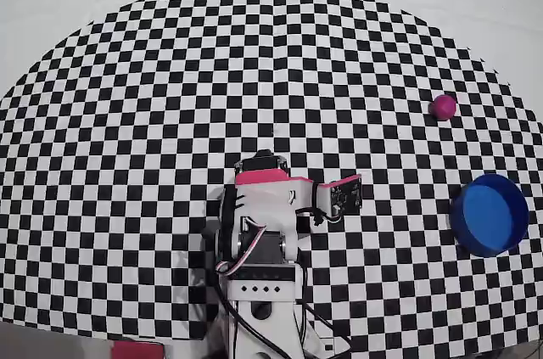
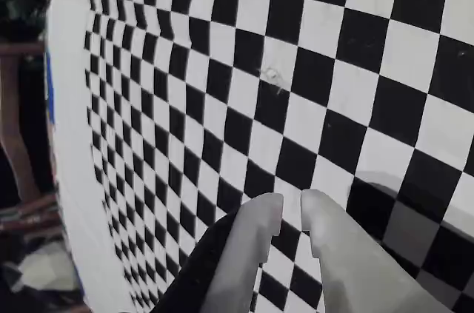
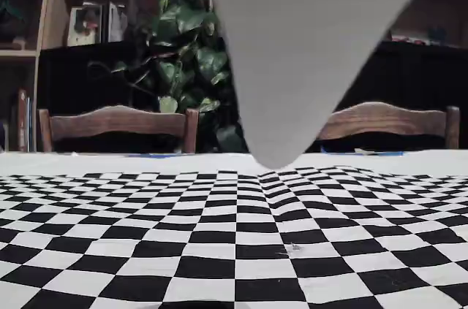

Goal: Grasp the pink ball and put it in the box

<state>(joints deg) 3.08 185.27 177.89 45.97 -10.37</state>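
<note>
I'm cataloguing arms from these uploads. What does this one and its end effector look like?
In the overhead view the arm has white printed shells with magenta-pink trim, dark servo blocks and black and white cables trailing at its base. The end effector shows in the wrist view as two pale grey-white fingers with rounded tips, and a dark part beneath the left one.

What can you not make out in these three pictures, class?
- Pink ball and box: seen only in the overhead view, outside the frame in the wrist and fixed views.
- Tool: bases cut off in the wrist view.
- Fixed view: a blurred grey shape hides the centre.
</note>
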